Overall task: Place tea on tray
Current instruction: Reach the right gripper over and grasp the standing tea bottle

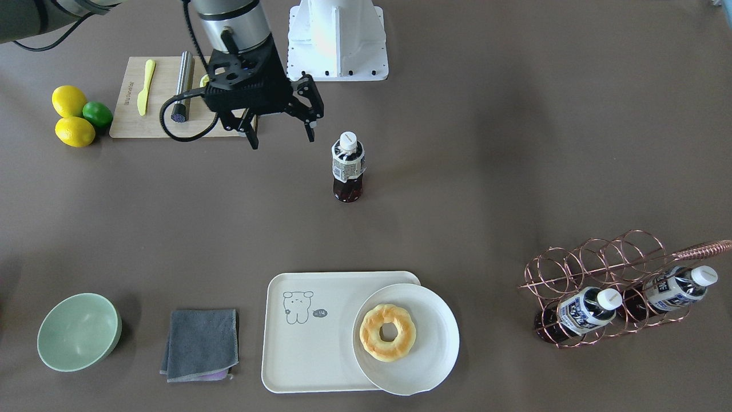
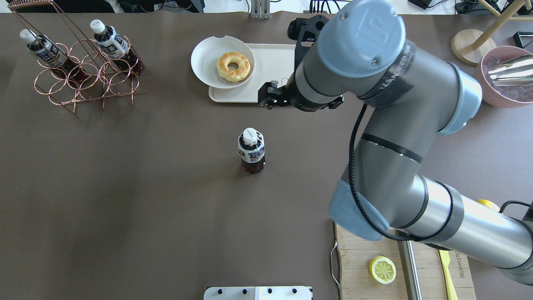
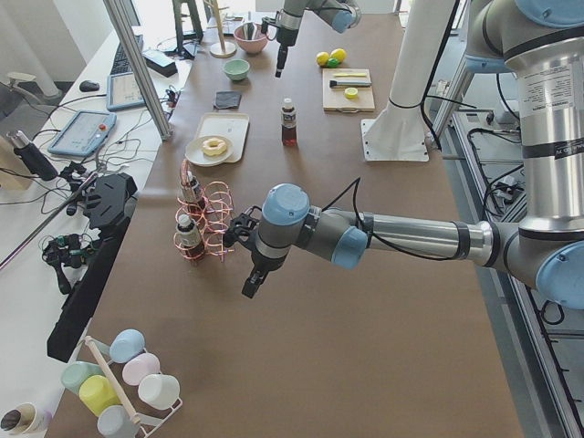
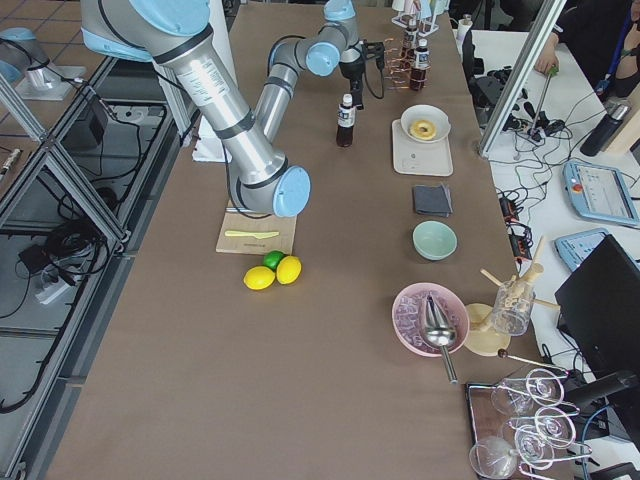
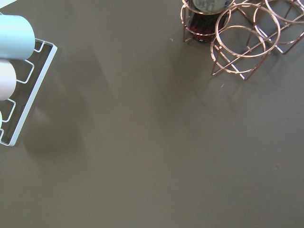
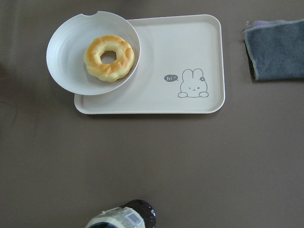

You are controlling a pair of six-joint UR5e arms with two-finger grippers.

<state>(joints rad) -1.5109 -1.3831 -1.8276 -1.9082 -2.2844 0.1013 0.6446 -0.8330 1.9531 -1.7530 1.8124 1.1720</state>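
Note:
A tea bottle [image 1: 347, 166] with a white cap stands upright alone mid-table; it also shows in the overhead view [image 2: 251, 150]. The cream tray [image 1: 311, 337] with a line-drawn animal lies at the table's far side, a round white plate [image 1: 434, 343] with a donut [image 1: 388, 332] overlapping one end. My right gripper [image 1: 283, 142] is open and empty, hovering beside the bottle, apart from it. The right wrist view shows the tray [image 6: 190, 61] and the bottle's lower part. My left gripper [image 3: 254, 281] hangs near the wire rack; I cannot tell whether it is open or shut.
A copper wire rack [image 1: 577, 257] holds two identical bottles [image 1: 583, 312]. A cutting board [image 1: 128, 123] with a yellow knife, lemons [image 1: 68, 100] and a lime sit near the right arm. A green bowl [image 1: 80, 332] and a grey cloth [image 1: 200, 343] lie beside the tray.

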